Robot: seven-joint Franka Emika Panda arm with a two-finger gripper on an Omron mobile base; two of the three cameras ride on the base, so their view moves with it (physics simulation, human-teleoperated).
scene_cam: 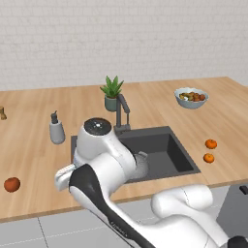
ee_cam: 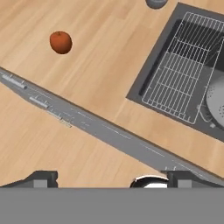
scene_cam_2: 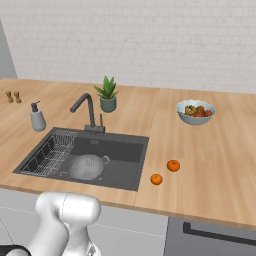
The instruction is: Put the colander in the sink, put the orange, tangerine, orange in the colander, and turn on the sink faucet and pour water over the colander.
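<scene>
inside the sink (scene_cam_2: 125,165) the colander (scene_cam_2: 87,166) sits upright; end effector (ee_cam: 111,177) spread open.

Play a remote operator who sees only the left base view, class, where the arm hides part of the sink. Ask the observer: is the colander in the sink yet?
Observer: Yes. The right base view shows the colander upright in the sink, next to the rack.
Operator: Any fruit in it?
Observer: None. Its bowl is empty.
</scene>
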